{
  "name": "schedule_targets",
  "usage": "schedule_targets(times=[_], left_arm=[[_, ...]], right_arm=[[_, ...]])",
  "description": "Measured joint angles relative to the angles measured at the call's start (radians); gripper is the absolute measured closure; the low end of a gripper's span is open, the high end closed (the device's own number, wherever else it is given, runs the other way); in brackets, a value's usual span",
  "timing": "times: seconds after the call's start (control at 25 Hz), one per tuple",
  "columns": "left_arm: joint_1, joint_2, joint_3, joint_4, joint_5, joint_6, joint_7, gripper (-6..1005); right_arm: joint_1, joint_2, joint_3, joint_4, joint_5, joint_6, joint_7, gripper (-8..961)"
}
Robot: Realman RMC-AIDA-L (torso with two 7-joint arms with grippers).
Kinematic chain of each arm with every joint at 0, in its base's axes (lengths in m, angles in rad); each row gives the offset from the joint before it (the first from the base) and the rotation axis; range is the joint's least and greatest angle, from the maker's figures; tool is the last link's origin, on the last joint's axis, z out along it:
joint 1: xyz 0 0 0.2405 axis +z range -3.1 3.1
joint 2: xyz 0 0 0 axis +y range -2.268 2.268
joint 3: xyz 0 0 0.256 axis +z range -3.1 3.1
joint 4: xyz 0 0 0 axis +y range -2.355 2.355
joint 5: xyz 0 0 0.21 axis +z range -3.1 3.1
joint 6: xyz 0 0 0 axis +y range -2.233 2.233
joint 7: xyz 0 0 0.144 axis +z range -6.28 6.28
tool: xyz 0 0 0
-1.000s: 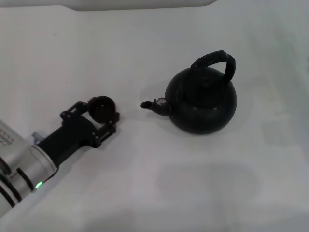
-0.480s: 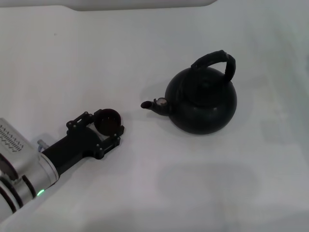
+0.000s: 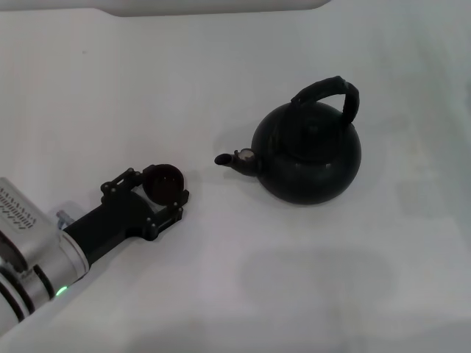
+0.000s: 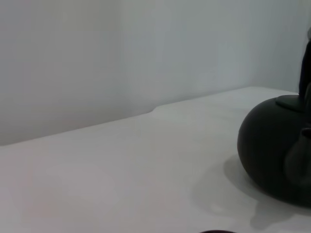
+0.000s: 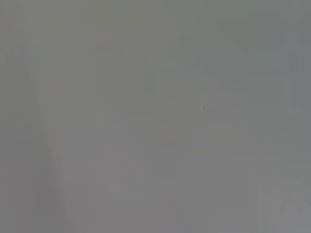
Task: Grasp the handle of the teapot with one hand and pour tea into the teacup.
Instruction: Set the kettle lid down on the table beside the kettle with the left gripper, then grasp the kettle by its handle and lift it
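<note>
Head view: left hand [image 3: 163, 193], fingers open around tiny dark teacup [image 3: 163, 182] on white tabletop [image 3: 294, 294]. Squat black teapot [image 3: 307, 153] at its 2 o'clock, apart; probably heavy, rigid. Grasp ridged arched handle [image 3: 333, 91].

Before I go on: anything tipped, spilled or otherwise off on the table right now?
Nothing stands out. The teapot sits upright, handle arched over it, spout toward the teacup. The cup is upright between the left gripper fingers. No spill shows on the table. The right gripper is out of view.
</note>
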Motion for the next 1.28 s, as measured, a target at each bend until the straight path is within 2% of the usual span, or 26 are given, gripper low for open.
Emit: schedule_targets(times=[0.24,0.44,0.64,1.0,1.28], left_arm=[[0.003,0.001,-0.001,0.001,-0.002,-0.016,0.0,226],[0.005,0.001,-0.004,0.001,-0.009,-0.044,0.001,108],[0.019,0.003,-0.007,0.003,-0.024,-0.119,0.001,111],[0.1,0.003,-0.007,0.004,-0.283,-0.355,0.001,113],[0.145,0.0,-0.007,0.003,-0.508,-0.371,-0.001,112]], right_arm=[[0.0,0.0,0.0,0.0,0.0,-0.001,0.0,317],[0.0,0.0,0.0,0.0,0.0,-0.001,0.0,316],[0.0,-0.001,0.0,0.0,0.0,-0.001,0.0,317],[0.0,-0.002,-0.007,0.0,-0.005,-0.001,0.0,317],[-0.008,-0.009,-0.061,0.001,-0.012,0.001,0.061,316]])
